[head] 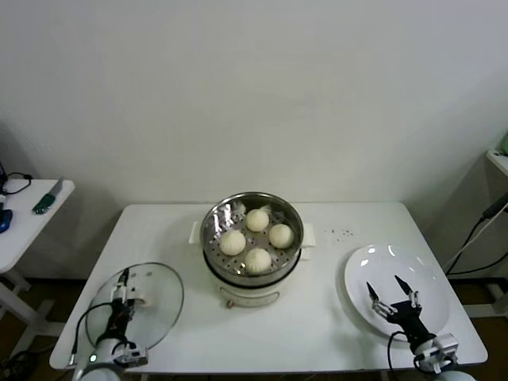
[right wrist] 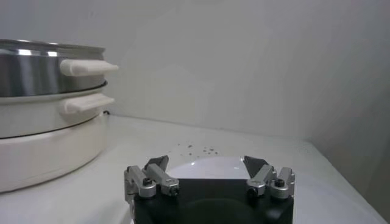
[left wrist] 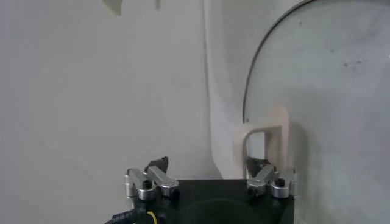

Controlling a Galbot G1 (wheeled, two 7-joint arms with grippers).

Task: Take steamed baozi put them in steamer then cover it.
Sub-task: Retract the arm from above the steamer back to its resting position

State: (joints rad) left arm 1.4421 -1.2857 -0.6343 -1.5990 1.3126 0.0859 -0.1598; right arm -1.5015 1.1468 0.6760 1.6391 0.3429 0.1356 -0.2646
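The steamer stands mid-table, uncovered, on its white pot base. Several cream-white steamed baozi lie on its perforated floor, among them one at the back and one at the front. The round glass lid lies flat at the front left. My left gripper hovers low over it, open. In the left wrist view the lid's cream handle stands just beyond one finger of the left gripper, not between the two. My right gripper hangs open and empty over the plate at the front right.
A flat white plate lies bare at the front right, also seen under the right gripper as the plate. The steamer's side rises beside it. Dark specks dot the table. A small side table stands far left.
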